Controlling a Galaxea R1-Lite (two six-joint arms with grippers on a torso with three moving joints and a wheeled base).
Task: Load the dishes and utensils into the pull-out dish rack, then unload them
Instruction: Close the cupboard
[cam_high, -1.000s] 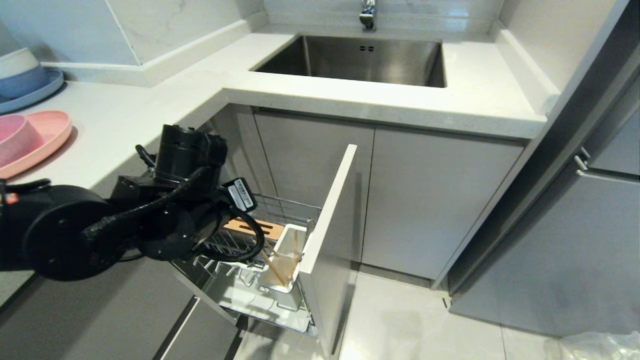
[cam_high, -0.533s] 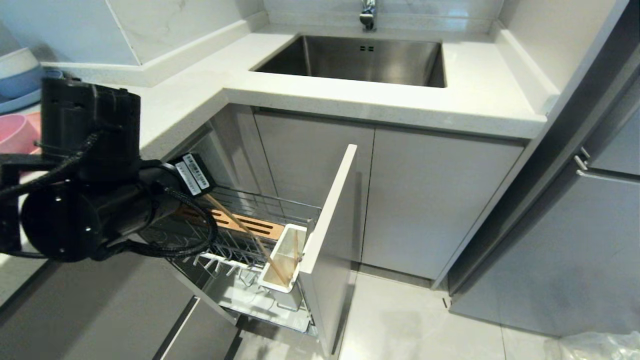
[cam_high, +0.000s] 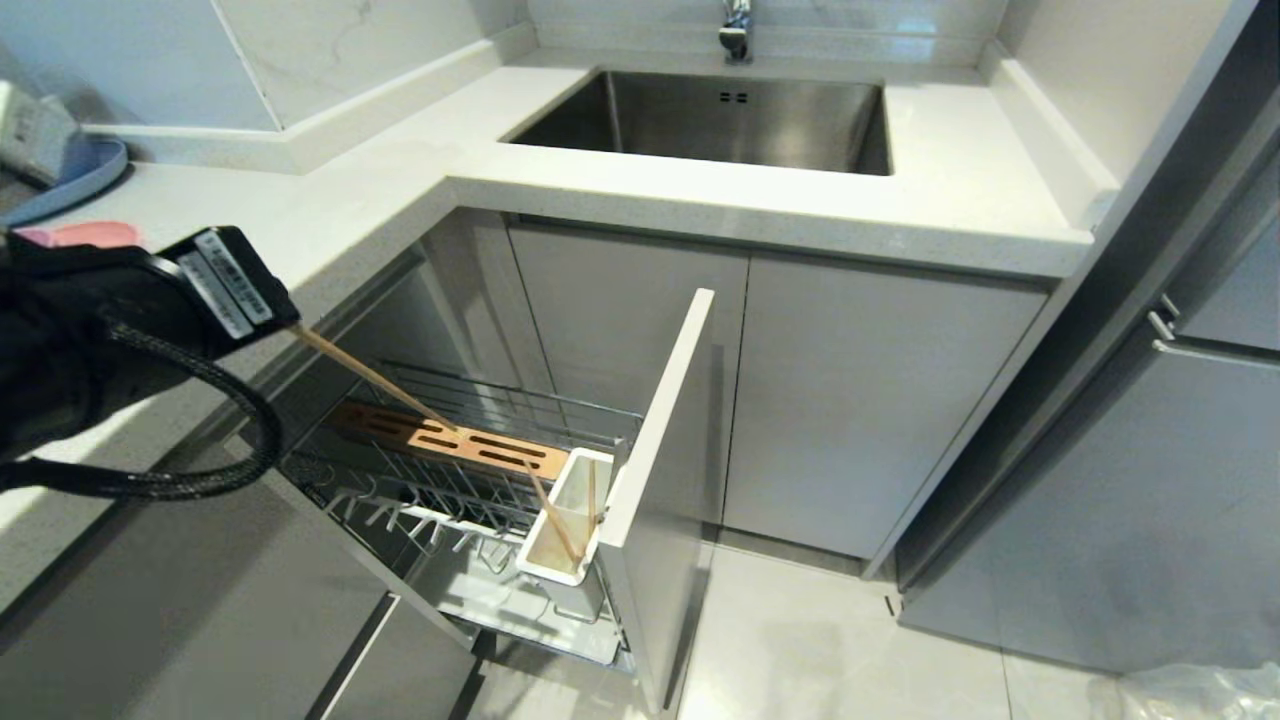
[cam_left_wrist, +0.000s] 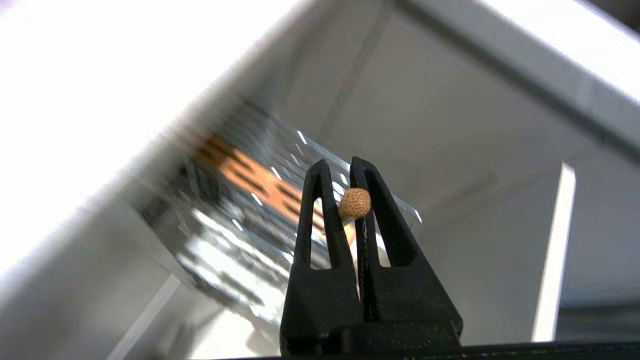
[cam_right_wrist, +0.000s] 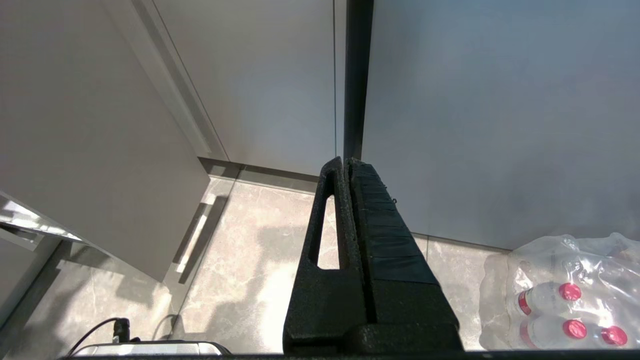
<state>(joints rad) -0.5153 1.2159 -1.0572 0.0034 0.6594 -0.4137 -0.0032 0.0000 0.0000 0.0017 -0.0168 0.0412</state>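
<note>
The left gripper (cam_left_wrist: 345, 165) lay mostly out of sight in the head view behind its own black wrist, with the arm cut off by the left edge. The pull-out dish rack (cam_left_wrist: 235, 210) was smeared by motion in the left wrist view. The pink plate (cam_high: 85, 233) showed only as a sliver at far left. The white utensil holder (cam_high: 565, 520) hid the lower ends of the remaining chopsticks (cam_high: 555, 520).

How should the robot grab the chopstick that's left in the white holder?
Grip the chopstick by its upper end, coming from above. It leans in the narrow utensil holder, so only the top sticks out, and the rack's front panel blocks the right side.
</note>
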